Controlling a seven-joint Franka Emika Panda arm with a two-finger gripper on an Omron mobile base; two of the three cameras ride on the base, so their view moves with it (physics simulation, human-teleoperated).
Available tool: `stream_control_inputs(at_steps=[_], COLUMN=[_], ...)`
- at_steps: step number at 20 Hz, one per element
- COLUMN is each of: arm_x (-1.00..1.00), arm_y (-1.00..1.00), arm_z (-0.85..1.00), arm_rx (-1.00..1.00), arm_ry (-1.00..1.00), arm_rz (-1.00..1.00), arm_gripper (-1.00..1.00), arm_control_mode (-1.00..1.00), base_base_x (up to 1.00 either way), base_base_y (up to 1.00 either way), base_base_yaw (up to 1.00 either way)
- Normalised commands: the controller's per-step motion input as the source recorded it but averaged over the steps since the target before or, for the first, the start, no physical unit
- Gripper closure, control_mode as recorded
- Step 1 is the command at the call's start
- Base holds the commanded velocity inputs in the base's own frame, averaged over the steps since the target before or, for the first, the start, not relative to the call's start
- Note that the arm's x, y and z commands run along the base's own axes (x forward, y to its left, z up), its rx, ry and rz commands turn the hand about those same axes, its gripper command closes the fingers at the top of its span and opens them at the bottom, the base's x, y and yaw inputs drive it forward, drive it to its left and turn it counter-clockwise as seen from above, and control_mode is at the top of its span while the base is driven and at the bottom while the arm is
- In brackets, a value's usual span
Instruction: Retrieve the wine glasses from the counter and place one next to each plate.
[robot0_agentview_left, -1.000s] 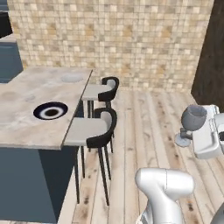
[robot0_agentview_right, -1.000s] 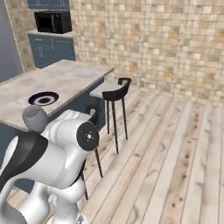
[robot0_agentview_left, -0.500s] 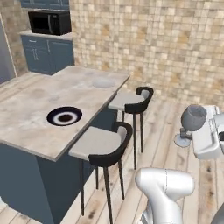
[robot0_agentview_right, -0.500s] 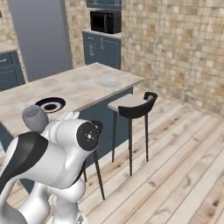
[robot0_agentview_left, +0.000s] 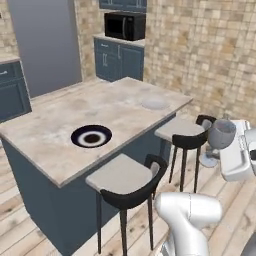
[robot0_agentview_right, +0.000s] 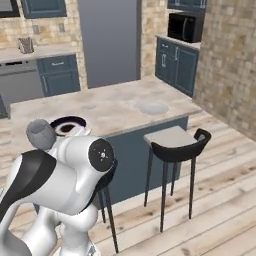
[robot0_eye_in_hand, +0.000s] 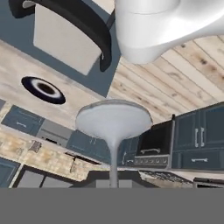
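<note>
The clear greyish stemmed wine glass is carried in the air off the near right side of the island, above the wooden floor, with its thin stem clamped in the closed gripper. In the hand view the flat round foot fills the centre, stem running down toward the fingertips. On the beige veined marble island top lie the dark blue-black plate with a white ring around a dark centre near the front edge and the plain pale grey-white plate farther along. Two black stools with pale seats stand beside the island. A black microwave sits on the navy cabinets behind.
</note>
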Motion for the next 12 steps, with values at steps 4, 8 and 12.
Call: stream_control_inputs(at_steps=[4,8,12], arm_x=[0.00,0.00,0.00], arm_y=[0.00,0.00,0.00], arm_z=[0.00,0.00,0.00], arm_rx=[0.00,0.00,0.00], arm_ry=[0.00,0.00,0.00], arm_rz=[0.00,0.00,0.00], arm_gripper=[1.00,1.00,1.00], arm_control_mode=[1.00,1.00,1.00], base_base_x=[0.31,0.11,0.01], base_base_y=[-0.34,-0.63,-0.98], base_base_yaw=[0.72,0.65,0.22])
